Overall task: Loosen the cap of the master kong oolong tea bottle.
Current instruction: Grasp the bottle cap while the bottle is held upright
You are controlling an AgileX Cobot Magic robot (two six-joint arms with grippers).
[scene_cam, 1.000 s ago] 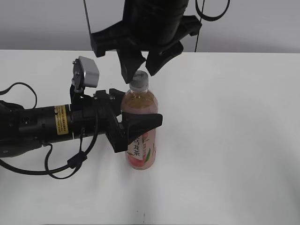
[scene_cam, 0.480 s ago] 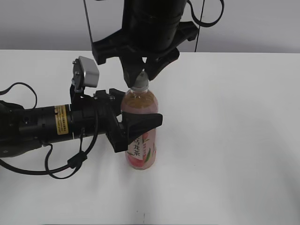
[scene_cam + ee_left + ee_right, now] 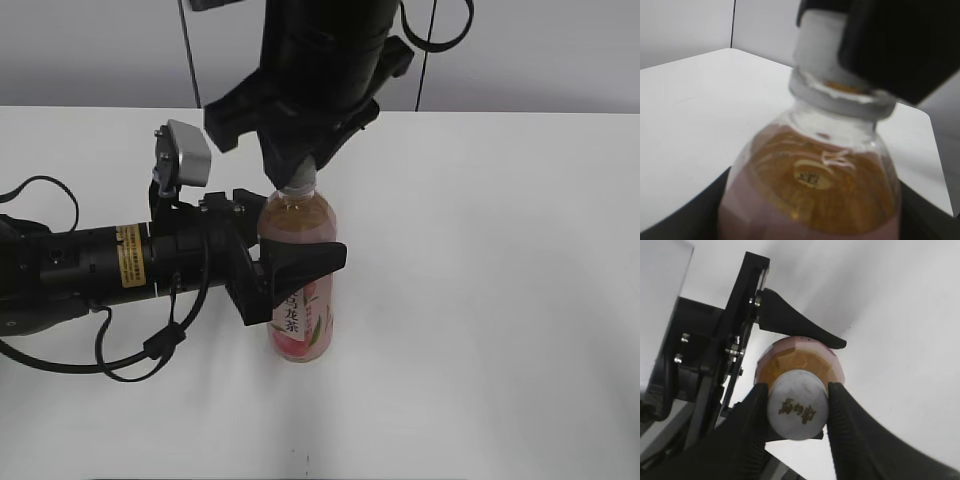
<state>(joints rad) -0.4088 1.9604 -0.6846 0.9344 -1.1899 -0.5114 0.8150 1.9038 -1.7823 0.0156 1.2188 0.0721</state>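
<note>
While left end effector [image 3: 290,262] clamps bottle [image 3: 300,300] labelled 龙茶 | right end effector [image 3: 797,412] pinches logo-topped cap [image 3: 797,410]

Table [image 3: 520,300]: bottle [image 3: 298,285] upright near centre. Cap [image 3: 797,411] on the bottle's neck. Left gripper [image 3: 290,265] reaches in from the left, around the bottle's body. Right gripper [image 3: 300,170] above, fingers either side of cap.

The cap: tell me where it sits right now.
The cap tops the oolong tea bottle left of centre on the table, squeezed inside the right pincer, above the left pincer holding the bottle.
</note>
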